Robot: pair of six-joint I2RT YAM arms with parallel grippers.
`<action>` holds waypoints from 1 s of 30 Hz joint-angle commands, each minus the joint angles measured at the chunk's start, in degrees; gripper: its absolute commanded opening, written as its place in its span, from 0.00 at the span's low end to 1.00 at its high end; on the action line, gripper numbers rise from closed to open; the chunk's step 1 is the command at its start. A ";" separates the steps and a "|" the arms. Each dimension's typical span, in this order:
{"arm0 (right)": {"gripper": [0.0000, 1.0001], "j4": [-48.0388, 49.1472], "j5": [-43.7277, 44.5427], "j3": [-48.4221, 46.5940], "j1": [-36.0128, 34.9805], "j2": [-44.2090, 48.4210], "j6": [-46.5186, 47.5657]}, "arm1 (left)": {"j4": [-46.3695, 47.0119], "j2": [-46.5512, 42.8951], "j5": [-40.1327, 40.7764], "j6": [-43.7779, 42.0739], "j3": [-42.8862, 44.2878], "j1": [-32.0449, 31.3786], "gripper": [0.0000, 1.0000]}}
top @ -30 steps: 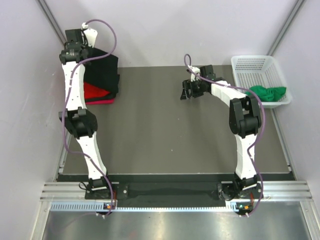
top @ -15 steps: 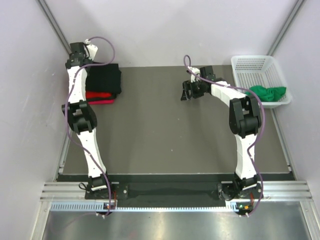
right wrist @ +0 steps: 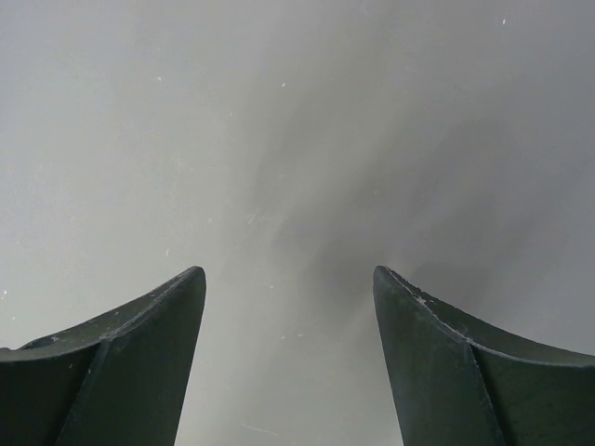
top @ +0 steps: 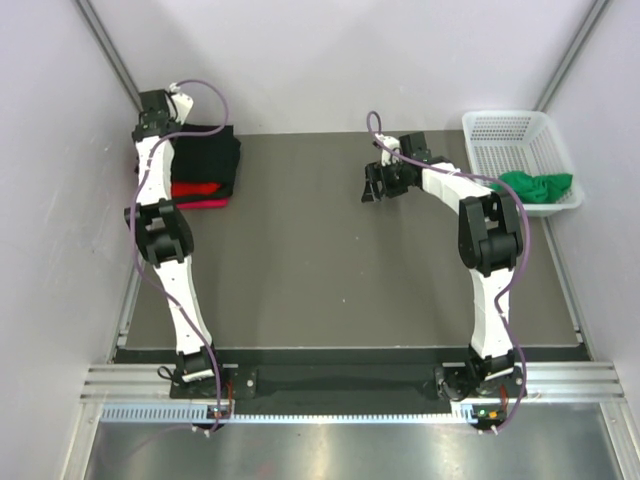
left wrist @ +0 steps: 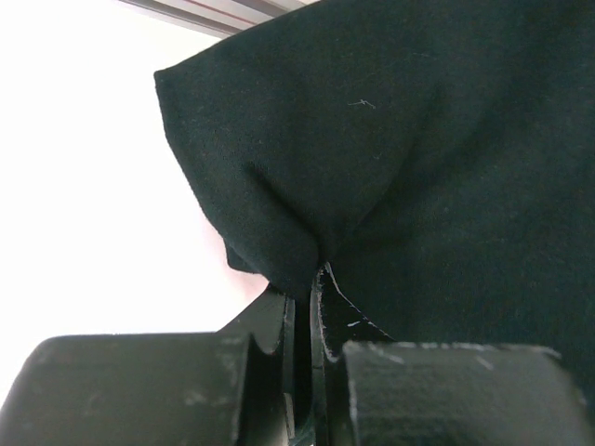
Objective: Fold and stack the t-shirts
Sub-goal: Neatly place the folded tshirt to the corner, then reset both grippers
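The black t-shirt [top: 212, 160] lies folded on top of the stack at ten o'clock on the worktop [top: 330, 270]. It covers the red t-shirt [top: 192, 188] and the pink t-shirt [top: 208, 203], whose edges show at its six o'clock side. It is light, soft cloth that sags and creases wherever unsupported, so I judge a pinch at a hem or corner the best hold. The left claw [left wrist: 302, 283] is clamped on a fold at the shirt's far left corner. The green t-shirt [top: 535, 185] sits crumpled at the near rim of the white basket [top: 500, 125] at two o'clock. The right claw [top: 378, 186] hangs over bare worktop near twelve o'clock, jaws wide apart, holding nothing. A second ago the black shirt was a raised, bulging drape. It is now flatter and narrower, and the left arm has come down and toward six o'clock. The right arm has not moved.
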State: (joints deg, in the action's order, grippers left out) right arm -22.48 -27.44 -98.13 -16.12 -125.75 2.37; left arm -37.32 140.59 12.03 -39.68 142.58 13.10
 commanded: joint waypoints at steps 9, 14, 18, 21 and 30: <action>0.76 0.86 1.77 -1.36 -1.28 5.25 1.41 | 14.72 -6.28 8.88 6.01 -5.20 -3.95 0.74; 1.00 0.16 5.02 -4.61 -2.07 7.98 3.25 | 22.01 -15.94 8.81 10.75 -16.69 -12.83 0.99; 1.00 0.51 11.95 -6.11 -2.95 9.38 0.63 | 17.76 -24.74 1.61 23.12 -28.04 -20.03 0.99; 1.00 0.86 19.95 -6.03 -3.30 10.00 -2.11 | 11.83 -25.72 -11.21 39.47 -31.38 -20.84 0.99; 1.00 -0.37 29.98 -5.23 -3.48 11.58 -4.05 | 11.65 -24.14 -26.97 50.93 -43.79 -25.14 0.99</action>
State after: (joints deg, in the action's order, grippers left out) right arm -22.61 -2.48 -101.71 -19.33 -117.71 -2.02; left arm -24.91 115.55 -8.40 4.73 100.53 -12.05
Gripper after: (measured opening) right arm 0.995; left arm 0.989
